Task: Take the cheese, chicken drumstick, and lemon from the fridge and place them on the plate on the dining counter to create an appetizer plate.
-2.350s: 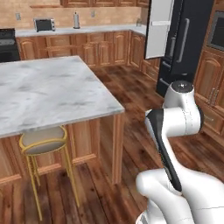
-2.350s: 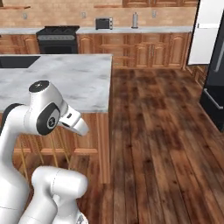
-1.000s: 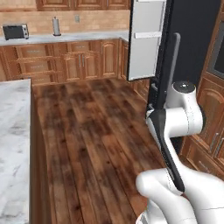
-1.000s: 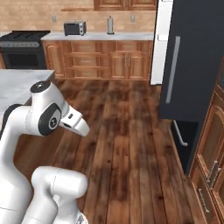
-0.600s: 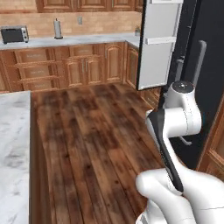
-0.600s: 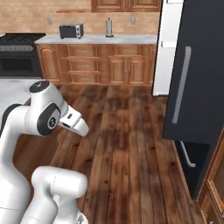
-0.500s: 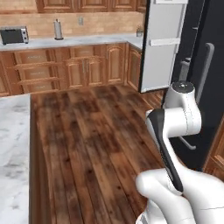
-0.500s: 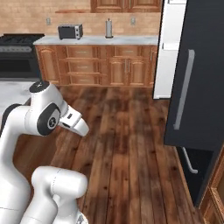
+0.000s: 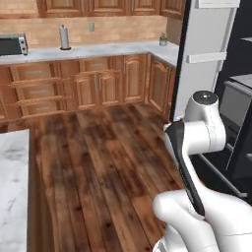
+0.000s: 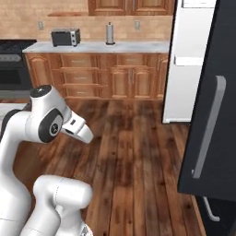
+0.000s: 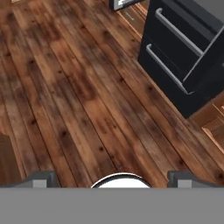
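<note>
The wooden floor was seen spread across all three views, with the wall cabinets and their pale top along the back, on which a toaster oven and a paper-towel roll were stood. The fridge was found at the right with its dark door and grey bar handle swung open, its white door inside turned toward the room and its lower drawers caught by the hand view, while a corner of the marble table was seen at the lower left of the left base view. The gripper was held spread wide over bare floor, with nothing between its fingertips.
</note>
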